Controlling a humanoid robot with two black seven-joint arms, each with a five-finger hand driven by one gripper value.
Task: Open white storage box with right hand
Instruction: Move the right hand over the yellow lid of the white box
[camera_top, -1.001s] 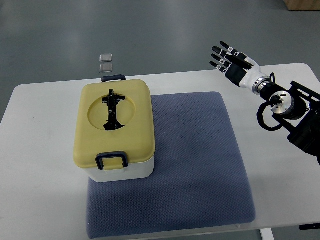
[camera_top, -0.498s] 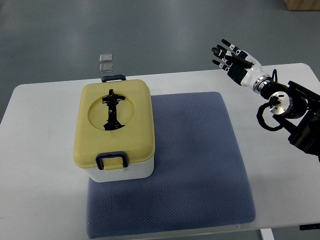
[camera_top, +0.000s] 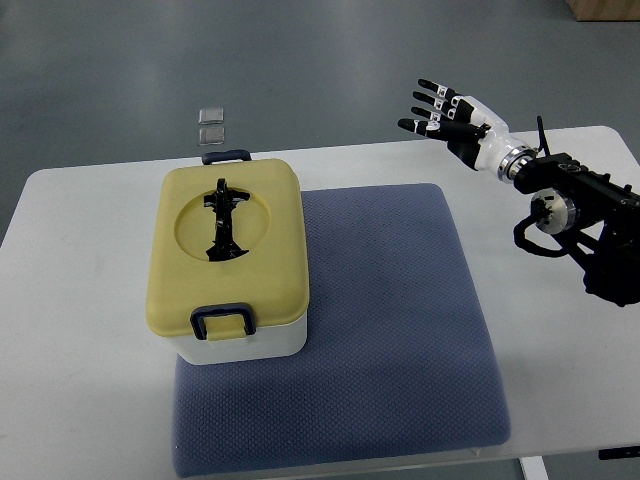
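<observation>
White storage box (camera_top: 232, 268) with yellow lid, black latches and black top handle, closed, on blue mat's (camera_top: 390, 330) left edge. Right hand (camera_top: 450, 118) well apart, fingers spread, empty, seemingly above table's (camera_top: 80, 330) far edge.

You see a white-backed right robot hand (camera_top: 452, 118) with black fingers (camera_top: 418, 126) bearing white markings, a silver wrist ring, black forearm housings and cables.

Looks like a robotics lab or test bay, not a home. Plain white table (camera_top: 90, 330) with a blue-grey mat (camera_top: 400, 330) centre frame, bare grey floor (camera_top: 300, 60) across the top. Corner of a cardboard box (camera_top: 606, 8) at upper right, two small clear tiles (camera_top: 211, 124) on the floor upper left.
</observation>
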